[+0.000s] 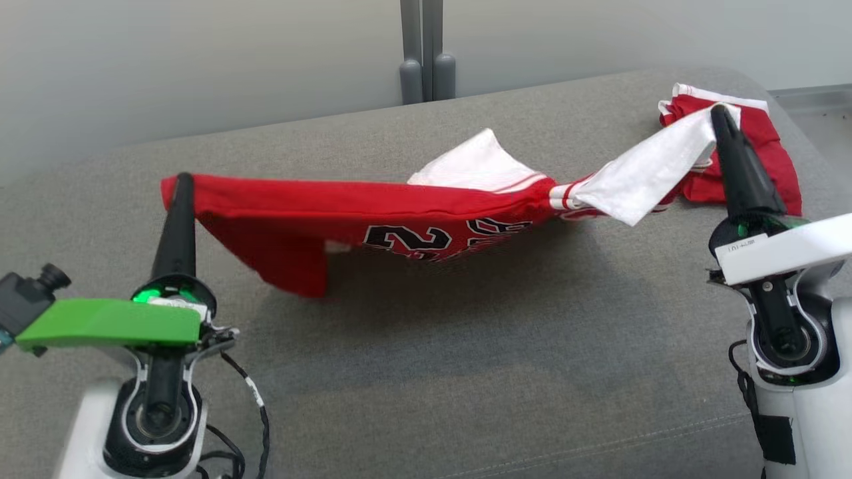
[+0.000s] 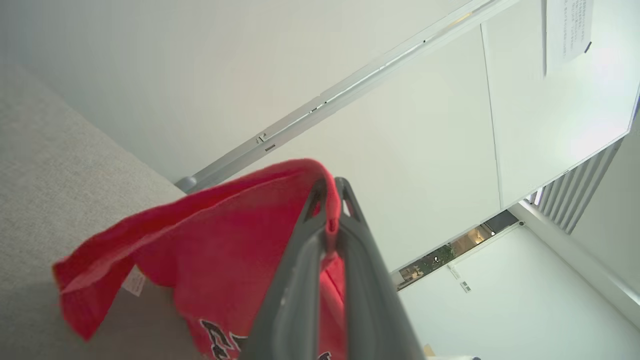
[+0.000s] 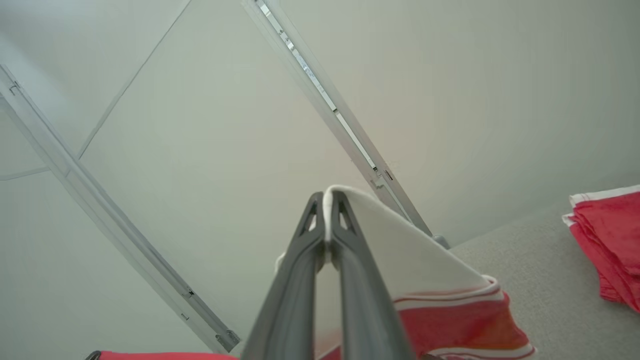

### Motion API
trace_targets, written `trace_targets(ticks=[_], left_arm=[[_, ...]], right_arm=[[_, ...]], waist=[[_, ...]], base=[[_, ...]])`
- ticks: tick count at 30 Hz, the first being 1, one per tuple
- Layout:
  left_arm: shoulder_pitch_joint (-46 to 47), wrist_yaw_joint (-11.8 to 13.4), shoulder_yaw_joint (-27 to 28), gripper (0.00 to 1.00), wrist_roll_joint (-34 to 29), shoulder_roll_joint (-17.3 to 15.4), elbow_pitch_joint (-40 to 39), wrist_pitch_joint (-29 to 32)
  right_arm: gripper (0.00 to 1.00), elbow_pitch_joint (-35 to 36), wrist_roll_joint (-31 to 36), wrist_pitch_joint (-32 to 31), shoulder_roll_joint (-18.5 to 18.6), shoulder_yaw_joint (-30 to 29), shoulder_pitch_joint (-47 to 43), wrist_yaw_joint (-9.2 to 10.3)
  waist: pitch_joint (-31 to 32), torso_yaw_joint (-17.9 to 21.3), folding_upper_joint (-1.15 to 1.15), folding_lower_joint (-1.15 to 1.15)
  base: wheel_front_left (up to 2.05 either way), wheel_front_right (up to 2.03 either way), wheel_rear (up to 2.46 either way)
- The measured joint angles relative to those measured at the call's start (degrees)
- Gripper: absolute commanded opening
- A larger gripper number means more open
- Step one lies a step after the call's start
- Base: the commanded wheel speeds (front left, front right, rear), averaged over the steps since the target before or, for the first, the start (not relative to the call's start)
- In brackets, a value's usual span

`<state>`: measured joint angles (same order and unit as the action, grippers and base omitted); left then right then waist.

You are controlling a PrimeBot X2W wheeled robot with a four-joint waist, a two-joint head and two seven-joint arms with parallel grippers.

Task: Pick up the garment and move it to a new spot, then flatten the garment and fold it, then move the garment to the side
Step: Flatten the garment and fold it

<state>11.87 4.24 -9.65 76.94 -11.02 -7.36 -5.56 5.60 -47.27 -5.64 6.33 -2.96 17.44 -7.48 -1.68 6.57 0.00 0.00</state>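
My left gripper and right gripper each pinch tight on the jersey, lifted above the grey cushion; I should untwist it before lowering.

Red/white garment w/ black print, red stripes; grey cushion.

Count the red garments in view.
2. One jersey hangs stretched between the left gripper and right gripper over the grey cushion; a folded garment lies at its far right. Others could be hidden.
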Motion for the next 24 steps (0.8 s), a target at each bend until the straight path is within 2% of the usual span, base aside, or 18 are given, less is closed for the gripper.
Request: trace_targets(ticks=[5, 6, 10, 19, 24], left_arm=[[4.34, 5.03, 1.25, 0.0, -0.01, -2.42, -8.62, 2.71], [6.97, 7.0, 1.83, 0.0, 0.0, -2.99, -11.59, 3.85], [13.61, 10.93, 2.1, 0.0, 0.01, -4.59, -15.19, 6.8], [27.96, 16.25, 2.2, 0.0, -2.21, -11.2, -8.55, 13.46], [33.56, 18.25, 1.74, 0.0, -2.49, -12.46, -3.42, 16.15]], right_arm=[[0.0, 2.27, -0.79, -1.92, -0.89, -1.32, 4.49, 0.0], [0.0, 3.23, -1.0, -2.97, -1.32, -1.85, 6.49, 0.0], [0.0, 4.61, -0.08, -4.98, -1.82, -2.68, 11.16, 0.0], [0.0, 4.0, 2.61, -7.49, -3.13, -3.1, 23.91, 0.0], [0.0, 0.68, 3.54, -8.92, -3.35, -3.49, 29.66, 0.0]], waist=[[1.94, 0.15, 0.0, 0.0], [2.41, 0.26, 0.0, 0.0], [2.71, 0.43, 0.0, 0.0], [0.45, 1.17, 0.0, 0.0], [-2.04, 1.36, 0.0, 0.0]], base=[[0.0, 0.0, 0.0], [0.0, 0.0, 0.0], [0.0, 0.0, 0.0], [0.0, 0.0, 0.0], [0.0, 0.0, 0.0]])
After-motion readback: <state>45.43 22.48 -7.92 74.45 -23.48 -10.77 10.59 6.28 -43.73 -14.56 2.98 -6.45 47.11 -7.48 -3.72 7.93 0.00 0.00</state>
